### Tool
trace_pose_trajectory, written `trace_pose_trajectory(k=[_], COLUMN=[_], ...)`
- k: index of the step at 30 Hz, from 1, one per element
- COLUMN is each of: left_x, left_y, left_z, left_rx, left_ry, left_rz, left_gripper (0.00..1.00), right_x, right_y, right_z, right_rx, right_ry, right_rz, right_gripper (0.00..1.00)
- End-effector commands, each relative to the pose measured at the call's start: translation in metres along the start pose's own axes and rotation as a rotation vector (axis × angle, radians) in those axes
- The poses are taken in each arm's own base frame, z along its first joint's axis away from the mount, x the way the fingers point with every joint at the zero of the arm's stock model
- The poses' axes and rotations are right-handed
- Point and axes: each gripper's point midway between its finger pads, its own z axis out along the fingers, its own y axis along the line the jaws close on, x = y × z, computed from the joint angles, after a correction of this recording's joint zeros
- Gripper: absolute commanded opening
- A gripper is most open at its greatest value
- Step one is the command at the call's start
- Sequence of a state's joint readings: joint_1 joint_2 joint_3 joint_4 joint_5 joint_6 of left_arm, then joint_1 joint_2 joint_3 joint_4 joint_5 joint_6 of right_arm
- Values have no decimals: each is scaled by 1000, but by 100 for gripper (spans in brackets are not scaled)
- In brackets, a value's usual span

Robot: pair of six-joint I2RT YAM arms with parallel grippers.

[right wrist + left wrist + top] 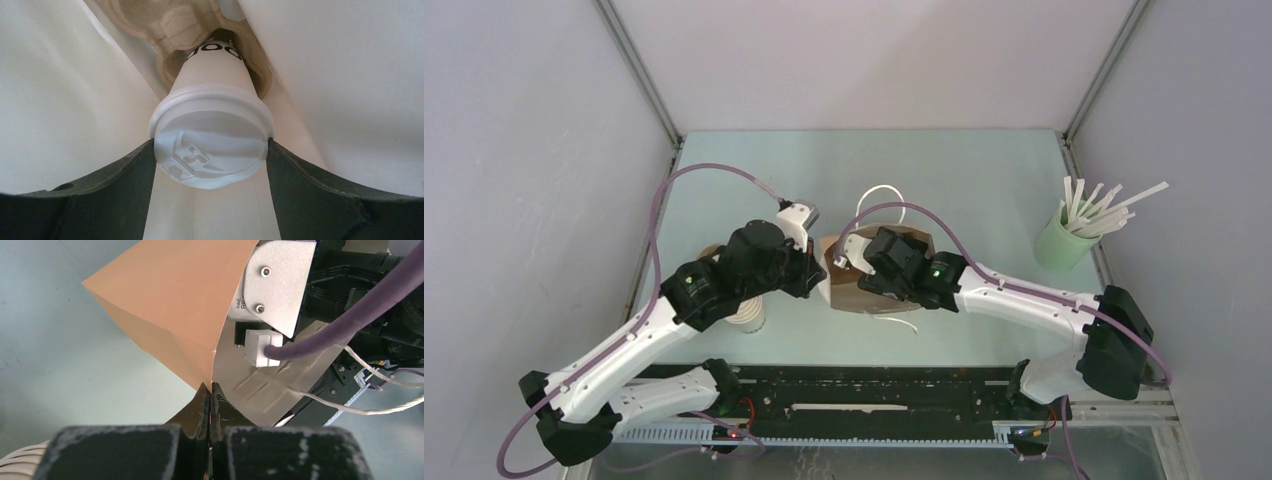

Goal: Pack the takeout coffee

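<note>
Pale green worktop [944, 170] carried a brown paper bag [170, 305], its rim pinched in the left claw [210, 390]. Inside, the right claw [211, 145] clamped the lidded cream-white paper cup [210, 85], base at a beige pulp tray [170, 25]; lowering straight, then releasing, seemed best.

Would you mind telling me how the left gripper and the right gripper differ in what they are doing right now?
The left gripper is pinched shut on the thin edge of the brown paper bag; the right gripper stands wide, fingers against both sides of the takeout coffee at its lid. The left gripper works outside the bag; the right gripper reaches inside it. Both hold something.
</note>
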State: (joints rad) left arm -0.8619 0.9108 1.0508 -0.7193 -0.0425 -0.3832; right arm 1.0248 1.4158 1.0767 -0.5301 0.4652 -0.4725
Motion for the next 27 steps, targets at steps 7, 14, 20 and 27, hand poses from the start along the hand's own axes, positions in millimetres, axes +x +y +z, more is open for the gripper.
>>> trace_pose_trajectory(k=[7,14,20,27], left_x=[-30,-39,-44,-28], left_y=[-3,-2,-8,-16], left_z=[-18,-16,-11,0], left_rx=[-34,-69,-61,-21], left_ry=[-31,-9,36,98], left_rz=[13,-31,-41,-89], left_gripper=[0,0,0,0], right_x=[-12,-17,-15,-10], right_y=[-24,-22,-17,-19], right_z=[-1,9,1,8], right_rx=[39,15,-17,-7], right_ry=[-80,-109,-106,-63], right_rz=[-7,-16,-44,-44], right_gripper=[40,41,41,41])
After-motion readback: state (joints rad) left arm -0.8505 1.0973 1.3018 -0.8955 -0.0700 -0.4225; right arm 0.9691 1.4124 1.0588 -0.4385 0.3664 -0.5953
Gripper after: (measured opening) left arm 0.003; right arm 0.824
